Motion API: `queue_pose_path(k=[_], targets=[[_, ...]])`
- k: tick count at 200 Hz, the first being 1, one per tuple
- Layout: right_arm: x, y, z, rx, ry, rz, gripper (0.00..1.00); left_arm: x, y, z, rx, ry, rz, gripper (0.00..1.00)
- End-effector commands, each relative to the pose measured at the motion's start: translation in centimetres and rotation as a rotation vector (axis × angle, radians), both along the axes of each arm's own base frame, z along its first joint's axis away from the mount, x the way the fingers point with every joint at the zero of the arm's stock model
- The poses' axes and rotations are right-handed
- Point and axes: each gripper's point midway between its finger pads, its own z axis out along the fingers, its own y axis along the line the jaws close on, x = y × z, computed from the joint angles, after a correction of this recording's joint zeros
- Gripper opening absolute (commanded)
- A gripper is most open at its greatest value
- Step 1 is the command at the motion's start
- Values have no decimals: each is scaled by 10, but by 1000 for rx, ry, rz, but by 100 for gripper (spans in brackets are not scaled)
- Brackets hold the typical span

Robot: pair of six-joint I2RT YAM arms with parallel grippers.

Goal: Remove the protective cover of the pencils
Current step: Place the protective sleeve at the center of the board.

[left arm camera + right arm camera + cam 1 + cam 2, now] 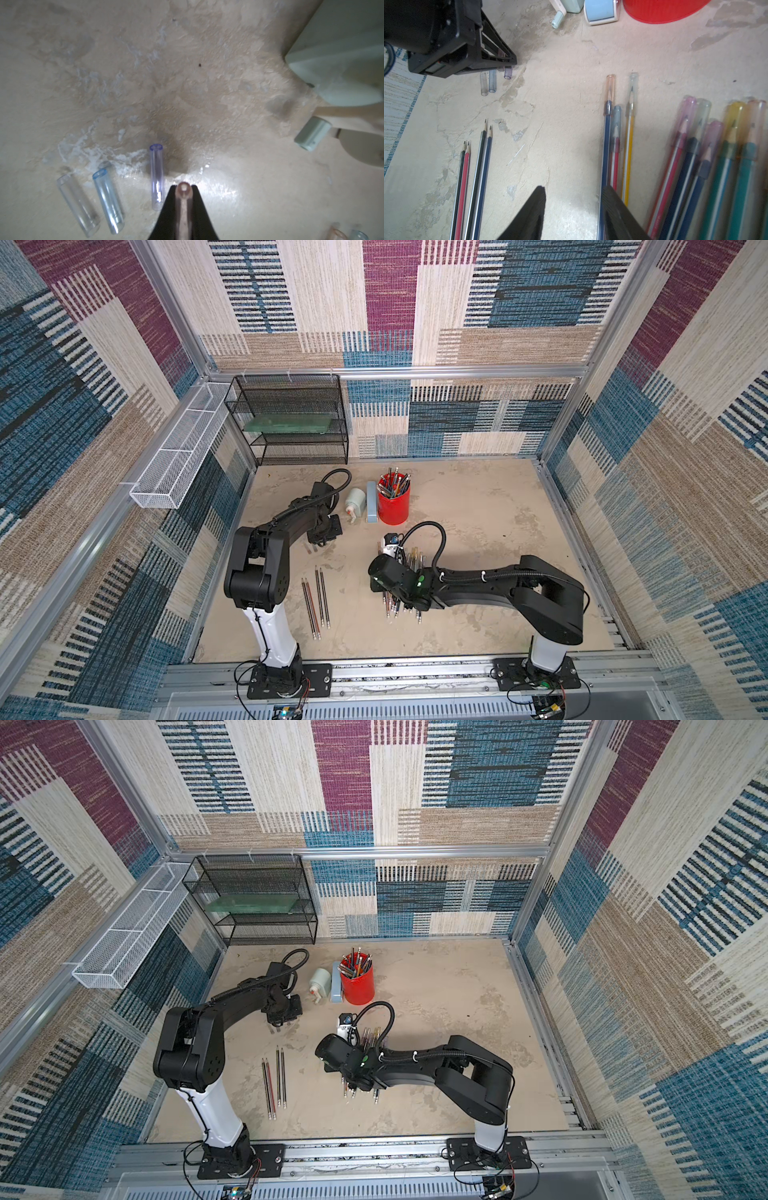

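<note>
On the table: the pencils lie in two lots. Four bare pencils sit side by side, and the capped pencils fan out under the right arm. More stand in a red cup at the back.
Left gripper: jaws pressed together on a pinkish clear cap, low over the table and just beside three loose caps.
Right gripper: jaws spread with nothing between them. One jaw sits right beside a dark-blue pencil, possibly touching it; the blur leaves that unclear.
Handling: the pencils look light, stiff and apt to roll. The caps are thin, slick plastic, likely a friction fit. The best hold seems to be one gripper on the shaft just behind the cap and the other on the cap's closed end, pulling straight along the axis.
Room: there is open table between the two lots and out to the right. The cup and the small pale items crowd the left arm at the back. Neighbours in the fan lie close, so singling one out needs care.
</note>
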Motion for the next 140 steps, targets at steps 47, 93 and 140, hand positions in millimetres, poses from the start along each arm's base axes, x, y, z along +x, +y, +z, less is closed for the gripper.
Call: queue_pose_path(k=[47, 93, 140], targets=[[3, 4, 2, 28, -9, -6, 50, 0, 3, -1, 38, 15, -23, 12], [3, 7, 0, 34, 0, 2, 50, 0, 1, -1, 50, 22, -30, 17], [4, 4, 2, 34, -4, -4, 50, 1, 2, -2, 58, 28, -28, 18]])
